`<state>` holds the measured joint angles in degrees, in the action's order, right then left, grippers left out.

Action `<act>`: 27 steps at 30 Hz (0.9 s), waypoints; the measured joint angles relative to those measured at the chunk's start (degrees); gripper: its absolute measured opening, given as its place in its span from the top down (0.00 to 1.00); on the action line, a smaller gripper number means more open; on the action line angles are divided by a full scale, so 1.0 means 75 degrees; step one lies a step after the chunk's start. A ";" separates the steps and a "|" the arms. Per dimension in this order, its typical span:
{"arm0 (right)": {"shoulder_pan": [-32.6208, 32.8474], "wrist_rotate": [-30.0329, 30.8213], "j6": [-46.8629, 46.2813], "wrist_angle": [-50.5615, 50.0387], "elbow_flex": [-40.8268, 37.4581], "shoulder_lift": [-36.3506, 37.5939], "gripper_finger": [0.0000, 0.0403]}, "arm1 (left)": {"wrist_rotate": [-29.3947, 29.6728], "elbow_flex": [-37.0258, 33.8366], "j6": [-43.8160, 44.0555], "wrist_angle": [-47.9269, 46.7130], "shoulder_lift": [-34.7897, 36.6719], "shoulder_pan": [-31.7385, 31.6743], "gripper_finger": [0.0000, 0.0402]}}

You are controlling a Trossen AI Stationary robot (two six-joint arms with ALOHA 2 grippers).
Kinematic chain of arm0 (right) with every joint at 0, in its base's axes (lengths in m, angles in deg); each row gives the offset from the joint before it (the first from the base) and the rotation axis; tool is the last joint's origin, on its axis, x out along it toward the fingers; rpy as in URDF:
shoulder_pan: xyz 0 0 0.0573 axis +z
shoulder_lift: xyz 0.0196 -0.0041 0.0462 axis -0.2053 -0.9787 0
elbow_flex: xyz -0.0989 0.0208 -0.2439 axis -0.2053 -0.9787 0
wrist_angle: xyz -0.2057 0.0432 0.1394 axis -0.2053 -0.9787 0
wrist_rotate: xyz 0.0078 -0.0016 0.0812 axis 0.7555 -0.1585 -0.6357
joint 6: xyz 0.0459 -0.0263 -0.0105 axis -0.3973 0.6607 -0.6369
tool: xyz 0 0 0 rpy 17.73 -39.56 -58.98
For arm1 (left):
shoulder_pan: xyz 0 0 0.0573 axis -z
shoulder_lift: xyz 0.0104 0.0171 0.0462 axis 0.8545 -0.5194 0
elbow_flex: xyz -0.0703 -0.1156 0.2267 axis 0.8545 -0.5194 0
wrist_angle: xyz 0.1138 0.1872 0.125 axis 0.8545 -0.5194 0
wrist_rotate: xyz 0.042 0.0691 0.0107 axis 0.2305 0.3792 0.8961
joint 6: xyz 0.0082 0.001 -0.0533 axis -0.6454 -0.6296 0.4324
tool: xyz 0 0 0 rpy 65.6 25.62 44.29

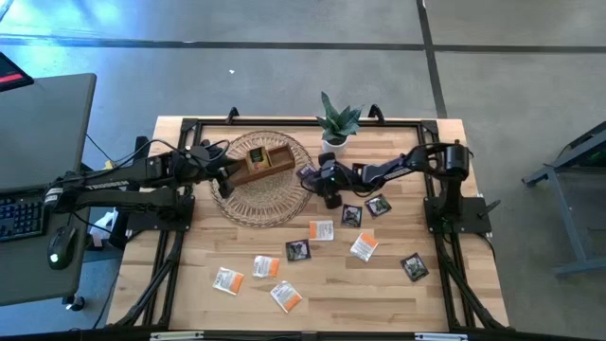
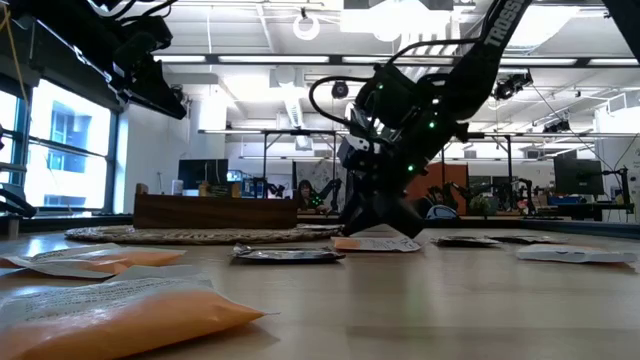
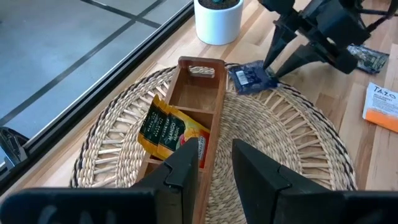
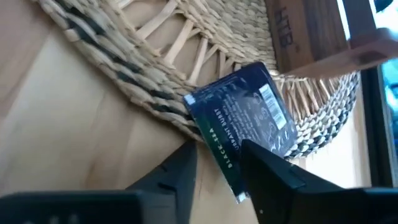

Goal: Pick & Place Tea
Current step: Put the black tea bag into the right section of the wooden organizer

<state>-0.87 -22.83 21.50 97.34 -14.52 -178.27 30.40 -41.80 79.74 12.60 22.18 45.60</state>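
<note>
A dark tea sachet [image 4: 245,115] lies tilted on the woven mat's rim [image 4: 155,99], with its lower end over the wooden table. My right gripper [image 4: 217,149] is open and slants down at it, one finger on each side of its near edge [image 3: 252,78]. My left gripper [image 3: 214,149] is open and holds nothing. It hovers above the wooden divided tray [image 3: 199,93], which sits on the mat [image 1: 260,189]. An orange-and-dark sachet [image 3: 163,127] stands in one tray compartment. Several more sachets lie loose on the table, orange ones [image 1: 322,229] and dark ones [image 1: 351,215]. My right gripper has the dark sachet's near edge [image 4: 231,168] in the gap between its two fingers, coming slanting down from the table's right side. One finger [image 4: 267,165] overlaps the sachet. I cannot tell whether it touches. The sachet lies on the mat's rim.
A small potted plant [image 1: 336,123] in a white pot stands just beyond my right gripper at the far edge. Loose sachets [image 1: 286,296] are scattered over the near half of the table. Black frame rails [image 1: 180,237] run along the table's sides.
</note>
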 joint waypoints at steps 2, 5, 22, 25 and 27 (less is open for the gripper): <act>-0.0010 -0.0021 0.0234 0.0181 0.0002 -0.0084 0.76 | 0.0007 0.0000 -0.0002 -0.0001 0.0003 0.0000 0.76; -0.0005 -0.0002 0.0366 0.0271 -0.0001 -0.0074 0.88 | 0.0009 0.0000 -0.0003 0.0000 0.0000 0.0000 0.76; 0.0703 0.0959 0.0576 0.0635 0.0146 0.0937 0.99 | 0.0012 0.0000 -0.0048 -0.0023 0.0003 0.0000 0.76; 0.0812 0.0696 0.0423 0.0776 0.0622 0.0882 0.99 | 0.0009 0.0000 -0.0058 -0.0020 0.0000 0.0000 0.76; 0.0820 0.0656 0.0388 0.0814 0.1053 0.0733 1.00 | 0.0009 0.0000 -0.0058 -0.0017 0.0001 0.0000 0.76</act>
<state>5.28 -17.92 24.41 103.44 -6.62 -172.77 30.47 -41.80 79.30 12.47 22.19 45.60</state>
